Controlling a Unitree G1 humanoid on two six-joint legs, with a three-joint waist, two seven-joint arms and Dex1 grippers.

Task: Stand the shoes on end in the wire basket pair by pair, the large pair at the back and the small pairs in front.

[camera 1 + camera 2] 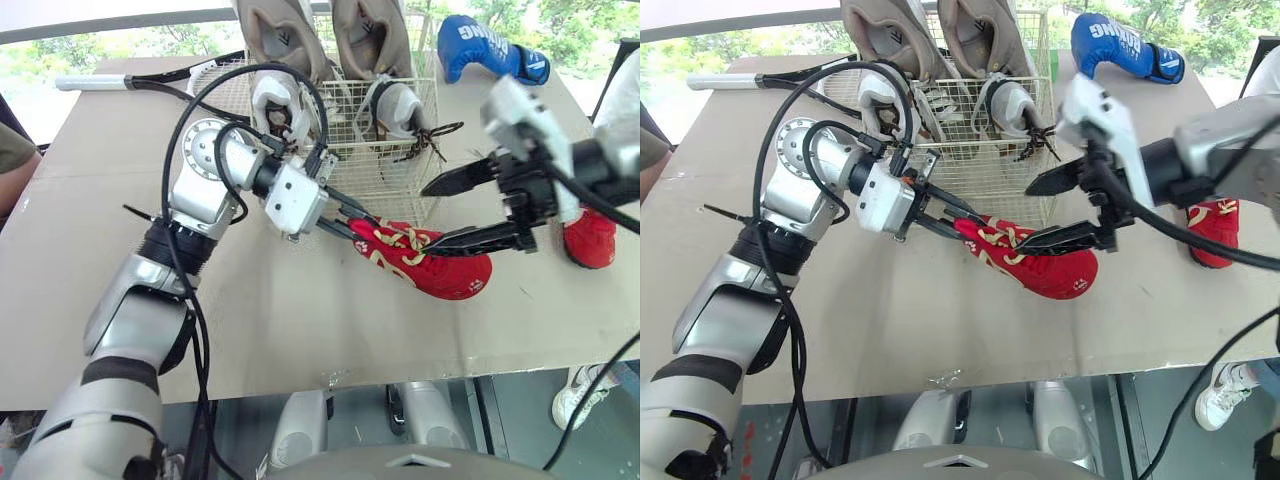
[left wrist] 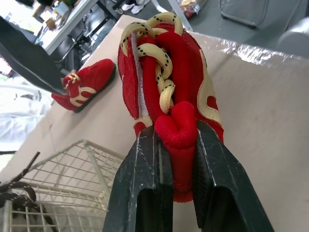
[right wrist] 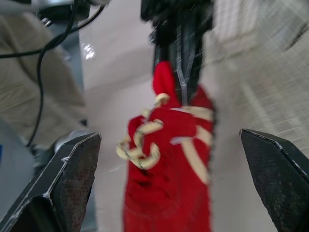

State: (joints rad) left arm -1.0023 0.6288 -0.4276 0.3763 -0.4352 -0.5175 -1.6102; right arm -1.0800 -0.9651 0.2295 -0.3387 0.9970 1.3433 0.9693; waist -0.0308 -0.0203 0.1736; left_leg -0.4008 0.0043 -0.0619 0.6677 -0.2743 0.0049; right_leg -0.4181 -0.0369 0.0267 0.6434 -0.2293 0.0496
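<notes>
1. the left gripper (image 2: 176, 135) is clamped tight on the heel end of a red shoe (image 1: 430, 262), which is held in the air just in front of the wire basket (image 1: 380, 178).
2. the right gripper (image 1: 430, 215) gapes wide and holds nothing, its fingers either side of that shoe, also in front of the basket.
3. inside the basket, a large beige pair (image 1: 280, 35) stands at the back and a small white pair (image 1: 275, 105) in front.
4. a second red shoe (image 1: 590, 238) sits on the worktop (image 1: 100, 250) to the basket's right.

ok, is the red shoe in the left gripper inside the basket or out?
Out. The red shoe is held in the air in front of the wire basket, outside its wall, with the left gripper shut on it and the right gripper open around it.
</notes>
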